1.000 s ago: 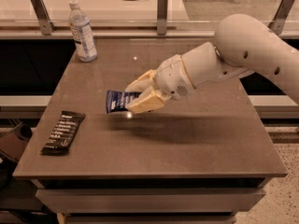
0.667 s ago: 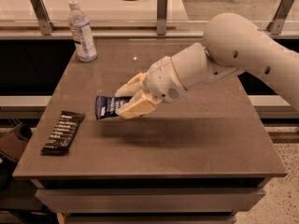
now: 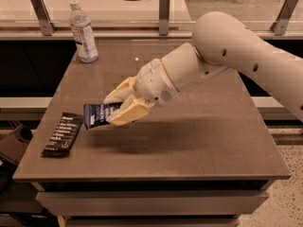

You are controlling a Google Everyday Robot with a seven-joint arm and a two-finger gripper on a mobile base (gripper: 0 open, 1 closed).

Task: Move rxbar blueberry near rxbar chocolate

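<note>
Two bars matter here. The nearer is the rxbar chocolate (image 3: 62, 134), lying flat by the front left corner of the table (image 3: 199, 145), its long side running roughly front to back. It is the landmark, so it needs no touching; the other bar goes to it.

Just past it and to its right is the rxbar blueberry (image 3: 98, 115), in my gripper (image 3: 115, 109). My two fingers (image 3: 128, 113) are opening around the bar's right end, one above and one below, so most of the blue wrapper sticks out leftward beyond the fingertips. I judge that a sensible position: the free end leads toward the black bar, and my fingers are clear of it. A soft shadow on the tabletop below suggests the bar hangs above the surface rather than resting on it. Its free end looks just beside the far right corner of the chocolate bar; whether the two touch I cannot tell.

Behind the gripper, my arm (image 3: 227, 51) reaches in from the right across the middle of the table. By my reckoning the carrying is nearly done, and what is left is to finish letting go.

Farthest off, a water bottle (image 3: 84, 32) stands upright at the far left corner, well apart from both bars.
</note>
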